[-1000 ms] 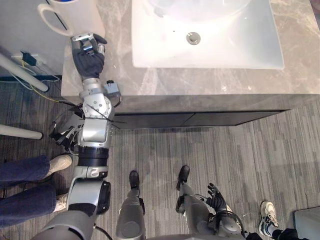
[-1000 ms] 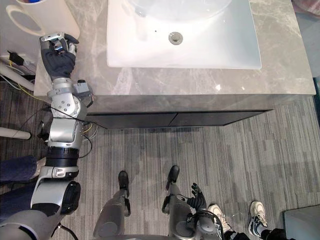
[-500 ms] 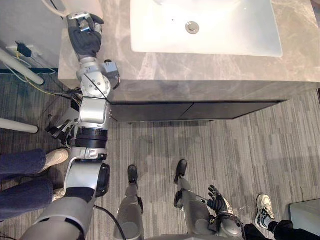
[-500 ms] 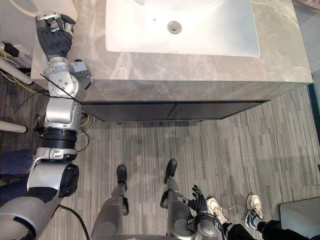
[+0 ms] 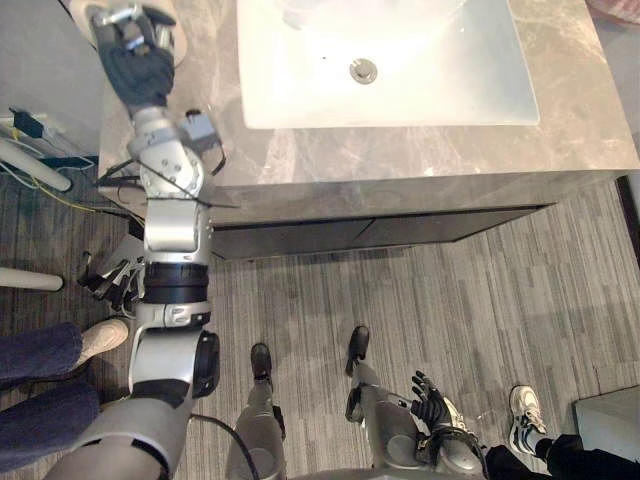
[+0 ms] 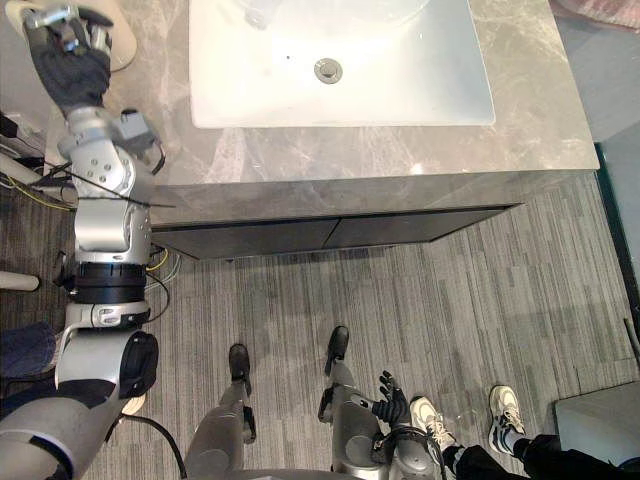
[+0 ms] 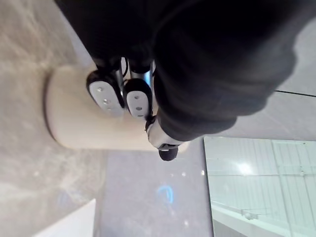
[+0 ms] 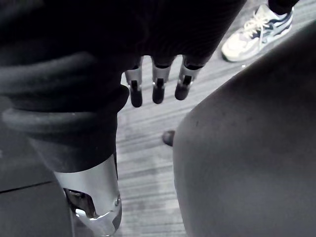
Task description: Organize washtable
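Left hand [image 5: 135,55] up at far left corner of counter [image 5: 420,150], right by cream mug [image 7: 79,123]. Wrist view: fingers [image 7: 104,94] curled, pale-padded tips by mug's side, thumb at opposite edge. Mug sits on counter beside white sink [image 5: 450,70]. Right hand [image 5: 428,398] hangs low over striped floor, fingers loose and spread, holding nothing. Person's shoe [image 5: 522,405] just beside it.

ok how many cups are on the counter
1: a cream cup at the counter's left rear corner, beside the sink, with the closed left robot hand next to it. Others may sit beyond the view.
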You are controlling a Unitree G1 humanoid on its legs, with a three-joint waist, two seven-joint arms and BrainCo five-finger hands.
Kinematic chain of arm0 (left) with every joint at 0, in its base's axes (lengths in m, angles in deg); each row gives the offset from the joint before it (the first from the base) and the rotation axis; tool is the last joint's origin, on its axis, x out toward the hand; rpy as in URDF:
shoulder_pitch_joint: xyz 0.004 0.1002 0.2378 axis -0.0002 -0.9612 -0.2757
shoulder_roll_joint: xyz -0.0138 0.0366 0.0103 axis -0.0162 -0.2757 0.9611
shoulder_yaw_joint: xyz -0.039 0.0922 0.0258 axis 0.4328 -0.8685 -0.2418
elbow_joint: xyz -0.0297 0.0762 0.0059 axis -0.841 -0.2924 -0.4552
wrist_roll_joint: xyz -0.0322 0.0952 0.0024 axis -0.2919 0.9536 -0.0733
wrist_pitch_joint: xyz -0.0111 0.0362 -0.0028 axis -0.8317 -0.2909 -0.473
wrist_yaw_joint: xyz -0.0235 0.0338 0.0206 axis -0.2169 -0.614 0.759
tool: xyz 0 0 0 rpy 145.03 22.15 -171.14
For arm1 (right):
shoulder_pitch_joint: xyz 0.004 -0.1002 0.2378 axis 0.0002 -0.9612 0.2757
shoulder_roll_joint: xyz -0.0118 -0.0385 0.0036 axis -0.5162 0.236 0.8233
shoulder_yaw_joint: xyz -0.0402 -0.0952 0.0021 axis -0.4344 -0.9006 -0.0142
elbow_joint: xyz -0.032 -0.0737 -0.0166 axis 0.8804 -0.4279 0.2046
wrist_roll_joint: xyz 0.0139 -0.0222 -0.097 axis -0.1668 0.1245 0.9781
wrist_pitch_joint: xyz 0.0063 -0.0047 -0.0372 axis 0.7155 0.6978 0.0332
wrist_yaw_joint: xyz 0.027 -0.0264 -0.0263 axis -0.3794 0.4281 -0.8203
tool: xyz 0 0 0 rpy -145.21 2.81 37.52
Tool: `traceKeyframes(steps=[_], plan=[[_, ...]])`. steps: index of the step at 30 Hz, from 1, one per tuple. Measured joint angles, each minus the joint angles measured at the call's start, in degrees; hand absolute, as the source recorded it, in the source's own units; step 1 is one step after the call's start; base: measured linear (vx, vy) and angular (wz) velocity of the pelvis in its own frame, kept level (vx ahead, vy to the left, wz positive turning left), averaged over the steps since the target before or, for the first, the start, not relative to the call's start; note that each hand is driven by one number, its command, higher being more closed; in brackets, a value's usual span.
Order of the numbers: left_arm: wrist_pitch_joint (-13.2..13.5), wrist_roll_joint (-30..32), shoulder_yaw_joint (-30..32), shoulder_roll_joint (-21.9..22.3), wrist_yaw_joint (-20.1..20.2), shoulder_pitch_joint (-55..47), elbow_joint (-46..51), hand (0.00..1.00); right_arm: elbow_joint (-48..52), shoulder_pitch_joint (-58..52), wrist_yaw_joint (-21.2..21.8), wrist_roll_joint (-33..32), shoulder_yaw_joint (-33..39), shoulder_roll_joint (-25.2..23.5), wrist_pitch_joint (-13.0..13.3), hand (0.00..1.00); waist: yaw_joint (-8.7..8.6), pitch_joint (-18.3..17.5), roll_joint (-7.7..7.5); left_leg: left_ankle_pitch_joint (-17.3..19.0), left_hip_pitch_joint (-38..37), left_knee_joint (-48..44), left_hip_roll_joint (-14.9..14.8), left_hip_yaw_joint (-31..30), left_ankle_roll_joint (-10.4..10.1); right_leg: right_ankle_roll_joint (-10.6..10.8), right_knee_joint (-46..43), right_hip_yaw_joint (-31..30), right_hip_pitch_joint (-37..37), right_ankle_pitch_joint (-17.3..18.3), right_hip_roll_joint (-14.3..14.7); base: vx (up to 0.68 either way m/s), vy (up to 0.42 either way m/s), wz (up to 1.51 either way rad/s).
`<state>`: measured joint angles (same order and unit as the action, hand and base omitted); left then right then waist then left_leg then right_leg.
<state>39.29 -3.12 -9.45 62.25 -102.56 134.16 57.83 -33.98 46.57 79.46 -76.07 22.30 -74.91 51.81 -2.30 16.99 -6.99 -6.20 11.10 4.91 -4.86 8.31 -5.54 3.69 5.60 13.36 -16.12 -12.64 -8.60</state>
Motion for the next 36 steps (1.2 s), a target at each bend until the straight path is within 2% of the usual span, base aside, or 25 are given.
traceKeyframes(steps=[4, 12, 20, 25, 32, 36], plan=[[-0.01, 0.34, 0.12, 2.09, 0.25, -2.14, 0.06, 1.0, -0.49, -0.6, 0.0, 0.04, 0.17, 0.76, -0.02, 0.0, 0.17, -2.09, 1.74, 0.05, -0.03, 0.0, -0.09, -0.07, 0.03, 0.04, 0.0, 0.05, 0.1, 0.08, 0.08, 0.02, 0.011, 0.01], [0.0, 1.72, 0.09, 3.38, 1.21, -6.05, 4.58, 1.0, -0.98, -0.62, -0.05, -0.01, 0.46, 0.97, 0.01, 0.0, 0.32, -3.2, 2.57, 0.32, -1.05, 0.13, -0.17, -0.01, -0.26, 0.5, 0.01, -0.12, 1.04, 0.5, 0.14, 0.0, 0.005, -0.01], [0.08, 2.82, -0.14, 4.53, 2.65, -13.66, 7.9, 1.0, -3.32, -0.96, 0.15, 0.05, 2.27, 1.67, -0.1, 0.0, 1.66, -6.25, 4.98, 0.74, -3.75, 0.24, -0.3, -0.41, -0.31, 0.62, 0.01, 0.41, 3.96, 1.17, 0.22, 0.04, 0.015, 0.02], [0.4, 2.8, -0.18, 4.97, 4.06, -18.61, 10.19, 1.0, -4.76, -0.92, 0.82, 0.3, 2.79, 2.01, -0.26, 0.0, 2.24, -8.5, 5.96, 1.49, -5.81, 0.21, -0.29, -0.51, -0.3, 0.79, 0.01, 0.58, 6.19, 1.72, 0.18, 0.04, 0.014, 0.01], [0.4, 2.73, -0.35, 6.26, 6.21, -24.4, 9.42, 1.0, -7.01, -0.49, 1.31, 1.54, 2.92, 2.15, -1.34, 0.0, 2.72, -10.98, 6.29, 1.97, -8.0, 0.21, -0.32, -1.02, -0.16, 0.93, 0.22, 2.21, 9.05, 2.94, 0.13, 0.02, 0.006, 0.08], [0.22, 2.47, -0.28, 6.2, 6.18, -24.36, 2.35, 1.0, -7.22, -0.59, 1.37, 1.97, 2.71, 2.24, -2.32, 0.0, 2.88, -12.08, 6.35, 2.09, -8.49, 0.29, -0.3, -1.27, -0.04, 0.95, 0.28, 2.63, 9.92, 3.11, 0.0, 0.0, 0.005, 0.08]])
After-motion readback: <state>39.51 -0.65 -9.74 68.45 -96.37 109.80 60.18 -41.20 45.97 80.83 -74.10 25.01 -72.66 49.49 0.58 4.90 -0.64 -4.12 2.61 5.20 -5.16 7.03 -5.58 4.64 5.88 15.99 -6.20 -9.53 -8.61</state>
